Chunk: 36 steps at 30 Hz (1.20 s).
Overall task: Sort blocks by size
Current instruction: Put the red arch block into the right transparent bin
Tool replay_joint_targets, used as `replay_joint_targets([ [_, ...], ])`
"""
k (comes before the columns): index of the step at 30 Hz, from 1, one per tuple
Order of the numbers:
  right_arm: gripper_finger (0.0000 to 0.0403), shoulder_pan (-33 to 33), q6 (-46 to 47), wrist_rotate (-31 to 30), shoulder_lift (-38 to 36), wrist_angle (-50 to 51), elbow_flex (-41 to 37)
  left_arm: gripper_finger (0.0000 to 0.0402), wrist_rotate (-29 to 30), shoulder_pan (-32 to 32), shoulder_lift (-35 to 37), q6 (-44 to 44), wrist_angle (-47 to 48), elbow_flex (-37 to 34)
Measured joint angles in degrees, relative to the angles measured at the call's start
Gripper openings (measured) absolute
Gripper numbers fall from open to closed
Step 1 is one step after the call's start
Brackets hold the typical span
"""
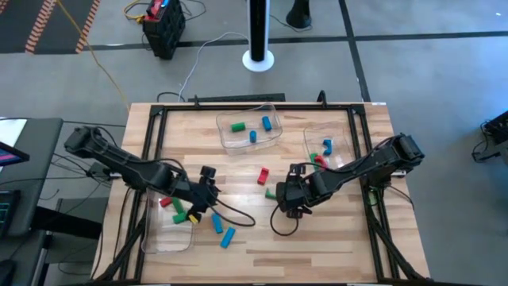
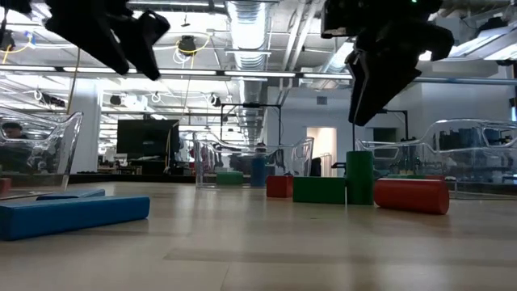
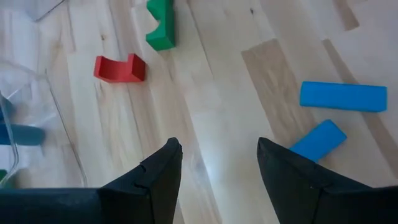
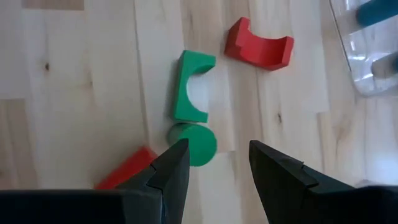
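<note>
Loose blocks lie on the wooden table between my grippers: a red arch [image 4: 258,45], a green arch [image 4: 193,87], an upright green cylinder [image 4: 194,143] and a red block [image 4: 127,168]. My right gripper [image 4: 214,146] hangs open above the table, with the green cylinder just beyond its fingertips. My left gripper [image 3: 217,146] is open over bare wood. To one side of it lie two blue bars [image 3: 343,96] [image 3: 317,140]. In the high view my left gripper [image 1: 210,195] and my right gripper [image 1: 286,200] face each other. In the low view both stand well above the blocks.
Three clear trays stand on the table. One at the far middle [image 1: 250,144] and one at the right [image 1: 311,137] hold a few blocks, and one at the near left [image 1: 159,238] holds red and green ones. A black frame [image 1: 151,127] runs around the table.
</note>
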<state>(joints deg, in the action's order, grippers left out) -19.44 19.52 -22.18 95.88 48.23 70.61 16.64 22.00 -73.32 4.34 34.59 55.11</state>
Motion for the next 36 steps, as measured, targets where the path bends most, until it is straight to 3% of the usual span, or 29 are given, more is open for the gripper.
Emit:
replay_joint_targets([
  [12,0.0195,-0.4,4.5,4.7,0.0,-1.0,-3.4,0.0201,-0.3,-5.4,-1.8,1.8,-3.2,0.0],
  [25,0.0195,-2.3,8.2,5.4,0.0,-3.0,-4.9,0.0201,-6.7,-8.6,-1.8,4.6,-12.3,-5.0],
  [36,0.0195,-4.2,19.2,7.8,0.0,-4.3,-6.5,0.0201,-8.9,-9.7,-1.8,3.7,-17.0,-8.6],
])
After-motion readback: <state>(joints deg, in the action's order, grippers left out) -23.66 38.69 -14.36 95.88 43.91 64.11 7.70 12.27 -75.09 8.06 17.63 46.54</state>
